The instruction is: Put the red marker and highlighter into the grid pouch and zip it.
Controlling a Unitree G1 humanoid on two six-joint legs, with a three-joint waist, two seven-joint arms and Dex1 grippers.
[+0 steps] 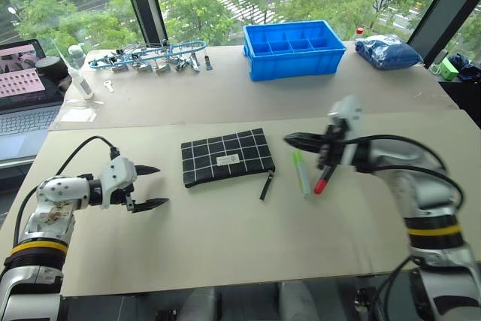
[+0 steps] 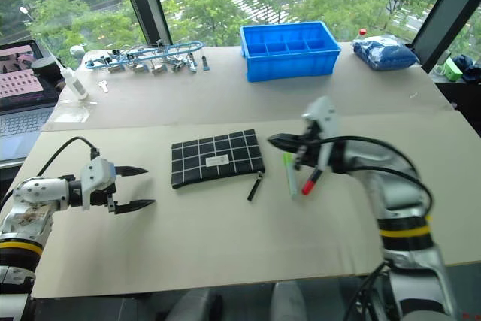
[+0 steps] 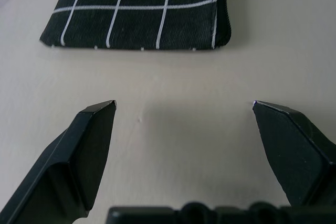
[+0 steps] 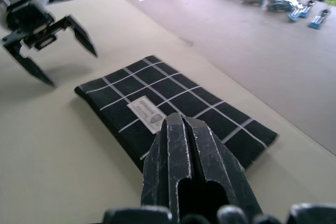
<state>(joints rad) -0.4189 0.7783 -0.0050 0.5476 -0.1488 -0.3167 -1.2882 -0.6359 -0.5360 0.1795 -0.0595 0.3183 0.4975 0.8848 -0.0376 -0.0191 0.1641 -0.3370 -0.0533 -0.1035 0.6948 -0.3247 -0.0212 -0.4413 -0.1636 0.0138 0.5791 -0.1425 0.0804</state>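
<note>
The grid pouch [image 1: 225,157] lies flat in the middle of the table, its black pull strap [image 1: 267,184] trailing off its right corner. To its right the highlighter [image 1: 301,172] and the red marker [image 1: 323,180] lie side by side on the table. My right gripper [image 1: 289,139] hovers above the two pens, pointing left toward the pouch, shut with nothing between its fingers [image 4: 178,129]. To the left of the pouch, my left gripper [image 1: 159,186] is open and empty and points at the pouch's left end [image 3: 142,9].
A blue compartment bin [image 1: 294,49] and a blue bag [image 1: 387,52] stand at the back right. Metal clips [image 1: 150,58], a white bottle [image 1: 79,73] and a laptop [image 1: 22,88] sit at the back left. Bare table lies in front of the pouch.
</note>
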